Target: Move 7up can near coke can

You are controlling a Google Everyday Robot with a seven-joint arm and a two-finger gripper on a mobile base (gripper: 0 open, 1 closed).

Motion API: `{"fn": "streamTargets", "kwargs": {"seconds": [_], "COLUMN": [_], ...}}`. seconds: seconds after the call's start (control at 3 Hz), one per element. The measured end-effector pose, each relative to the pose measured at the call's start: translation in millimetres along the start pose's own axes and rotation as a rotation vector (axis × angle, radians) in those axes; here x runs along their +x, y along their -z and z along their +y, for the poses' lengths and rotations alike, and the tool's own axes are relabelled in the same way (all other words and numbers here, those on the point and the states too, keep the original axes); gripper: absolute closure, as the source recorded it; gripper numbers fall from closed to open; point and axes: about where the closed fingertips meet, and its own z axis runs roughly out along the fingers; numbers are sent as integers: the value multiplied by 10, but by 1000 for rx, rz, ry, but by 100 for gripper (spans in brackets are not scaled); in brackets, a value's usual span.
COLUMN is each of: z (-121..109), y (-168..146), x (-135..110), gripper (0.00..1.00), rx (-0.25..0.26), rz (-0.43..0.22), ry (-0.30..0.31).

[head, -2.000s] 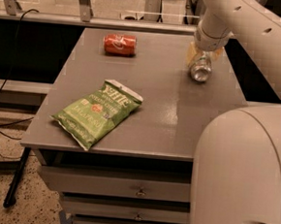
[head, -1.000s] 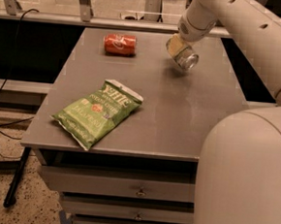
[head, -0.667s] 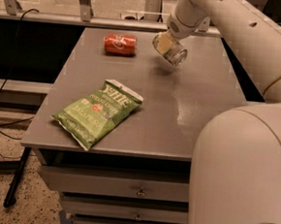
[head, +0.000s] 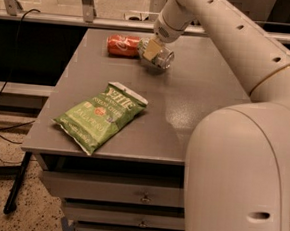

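Observation:
The coke can (head: 123, 45) is red with white lettering and lies on its side at the far left of the grey table (head: 196, 101). The 7up can (head: 160, 56) is silvery with a shiny metal end and is held tilted in my gripper (head: 153, 51), just right of the coke can and low over the table. The gripper is shut on the 7up can, and its fingers cover only part of the can's body. The white arm reaches in from the right.
A green chip bag (head: 101, 116) lies flat at the front left of the table. Drawers (head: 114, 190) sit under the front edge. A rail (head: 67, 18) and cables run behind and left of the table.
The gripper has carried the 7up can from the far right of the table leftward, to just beside the coke can. The coke can and chip bag have not moved.

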Motion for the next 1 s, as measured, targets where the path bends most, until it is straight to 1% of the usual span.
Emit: {"fn": "streamTargets", "kwargs": {"seconds": [0.33,1.0], "z": [97,156], "y": [-117,-225], "x": [-28,-21], "gripper": [85,38], "rx": [-33,-58], "rz": [14,38], "ry": [32,49]}}
